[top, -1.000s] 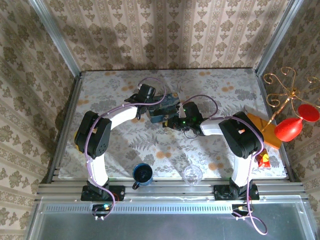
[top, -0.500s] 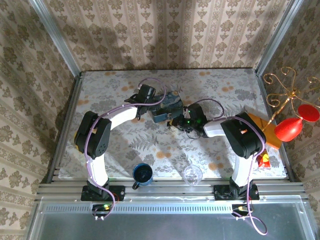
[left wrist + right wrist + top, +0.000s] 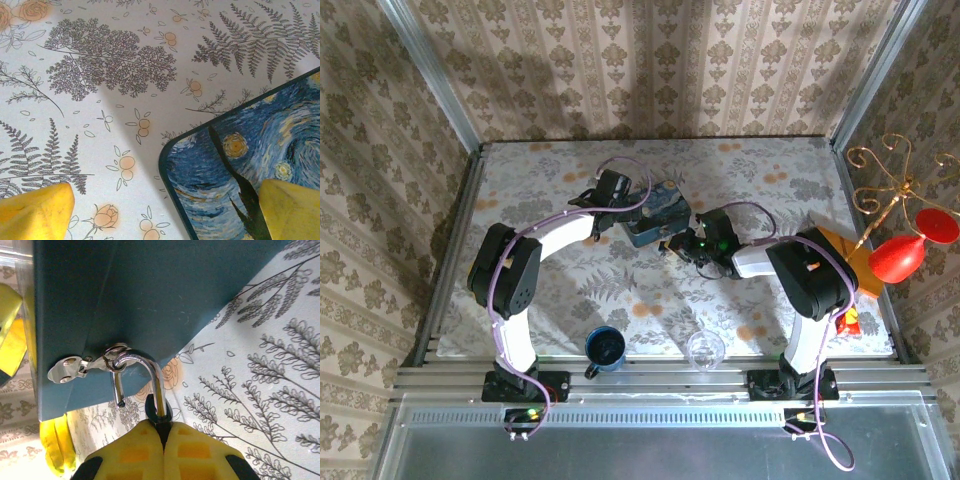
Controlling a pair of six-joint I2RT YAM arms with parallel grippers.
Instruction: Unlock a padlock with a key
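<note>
Right gripper (image 3: 162, 439) now farther right, tight on padlock (image 3: 156, 390); left gripper (image 3: 165, 212) spread over tin (image 3: 260, 140).

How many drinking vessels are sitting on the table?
2: a dark blue mug near the front edge between the arm bases, and a clear glass cup just right of it. Arms may hide others.

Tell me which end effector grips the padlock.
The right end effector: it pinches the padlock; the left end effector hangs open over the tin corner.
</note>
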